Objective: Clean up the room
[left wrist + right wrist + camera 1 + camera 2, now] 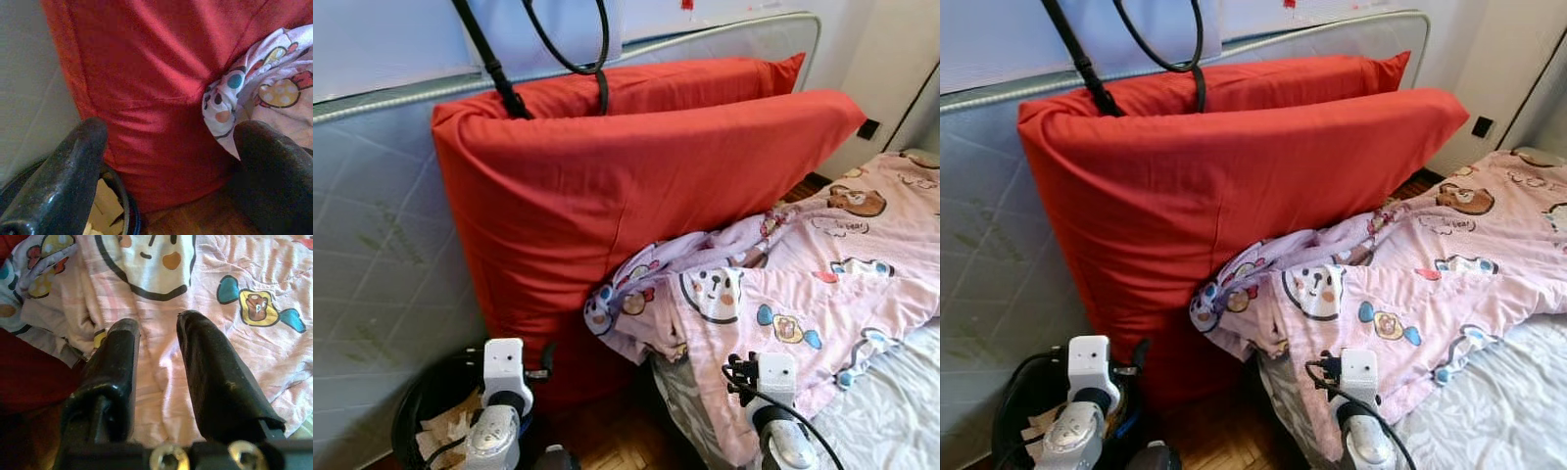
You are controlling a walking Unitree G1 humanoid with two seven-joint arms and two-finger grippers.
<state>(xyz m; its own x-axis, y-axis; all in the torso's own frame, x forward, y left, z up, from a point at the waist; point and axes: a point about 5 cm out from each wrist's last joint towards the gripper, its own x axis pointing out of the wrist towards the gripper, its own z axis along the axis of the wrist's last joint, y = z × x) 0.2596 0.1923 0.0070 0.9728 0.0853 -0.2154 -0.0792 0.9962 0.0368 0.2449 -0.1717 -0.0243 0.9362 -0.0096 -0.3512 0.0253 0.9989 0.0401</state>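
Observation:
A pink cartoon-print blanket (803,294) lies rumpled over the bed, one bunched corner hanging against a big folded red mattress (636,186). The red mattress stands on edge against an upright grey mattress (382,245). My left gripper (171,147) is open, fingers wide apart, low in front of the red mattress (146,73) near the blanket's hanging corner (264,88). My right gripper (159,323) hovers over the blanket (234,279) at the bed's edge, its fingers a narrow gap apart with pink cloth showing between them.
A black round bin (435,401) with crumpled paper stands on the floor beside my left arm. Black straps (494,64) hang over the red mattress's top. Wood floor (617,441) shows between bin and bed. A grey sheet (891,411) covers the bed at right.

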